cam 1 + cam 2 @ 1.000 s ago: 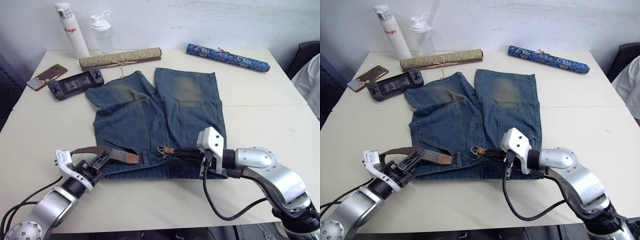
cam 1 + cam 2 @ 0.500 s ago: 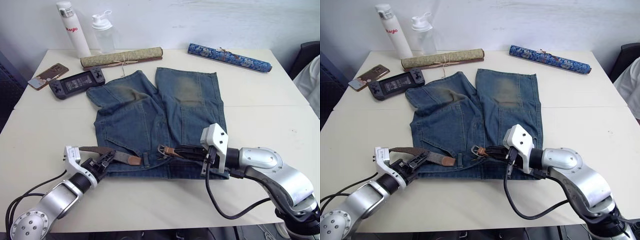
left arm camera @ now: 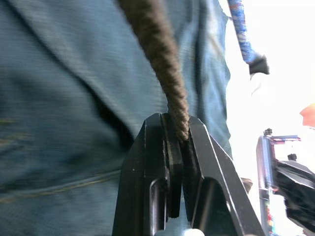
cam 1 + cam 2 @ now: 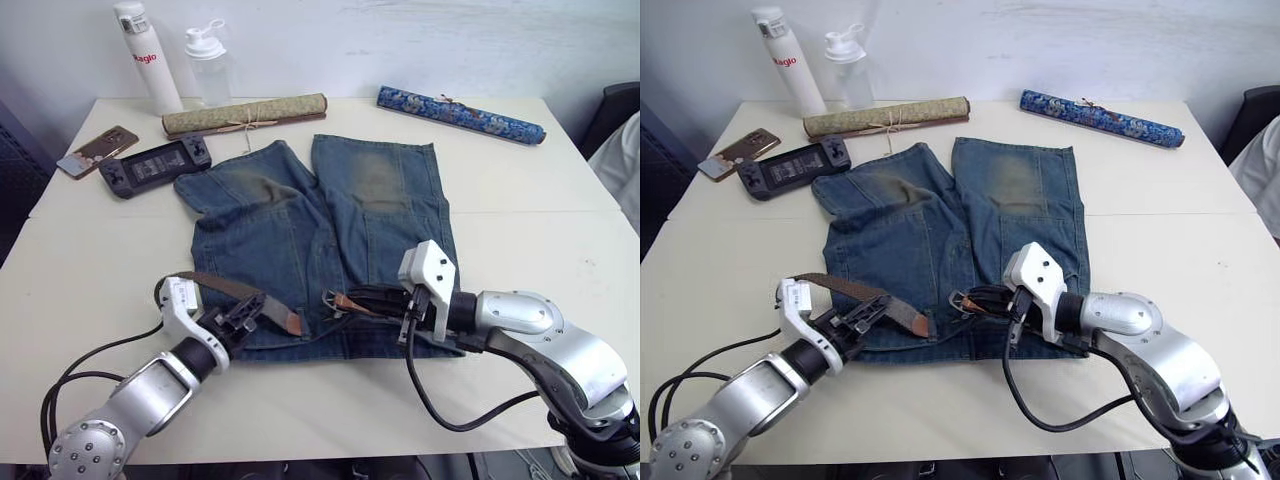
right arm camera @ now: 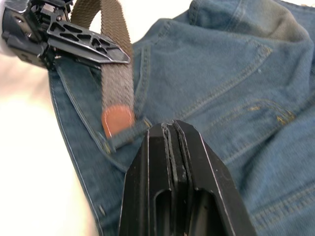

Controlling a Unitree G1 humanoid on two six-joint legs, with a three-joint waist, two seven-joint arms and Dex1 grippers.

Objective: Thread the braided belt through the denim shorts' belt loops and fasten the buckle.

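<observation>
The denim shorts point(image 4: 320, 240) lie flat in the middle of the desk point(image 4: 540, 230), waistband toward the near edge and both legs pointing at the far edge.

The braided belt point(image 4: 235, 293) runs along the waistband. Its leather-tipped end point(image 4: 294, 322) sits on the denim right next to a belt loop point(image 5: 129, 132), and the rest of the strap arcs back off the left side of the shorts.

The left gripper point(image 4: 243, 312) is clamped on the belt a little way back from that tip. In the left wrist view you can see the woven strap pinched tight between the two black fingers point(image 3: 147, 162).

The right gripper point(image 4: 385, 299) lies low over the waistband near the middle. Its fingers point(image 5: 172, 162) are pressed together, with the buckle point(image 4: 330, 299) end of the belt just ahead of them. Can't honestly tell if it's pinching the strap or denim there, it just looks closed.

Along the far edge of the desk are an olive scroll point(image 4: 243, 114), a blue patterned scroll point(image 4: 460, 113), a white flask point(image 4: 142, 59) and a clear bottle point(image 4: 206, 65). Toward the far left corner are a handheld game console point(image 4: 154, 165) and a phone point(image 4: 95, 151).
</observation>
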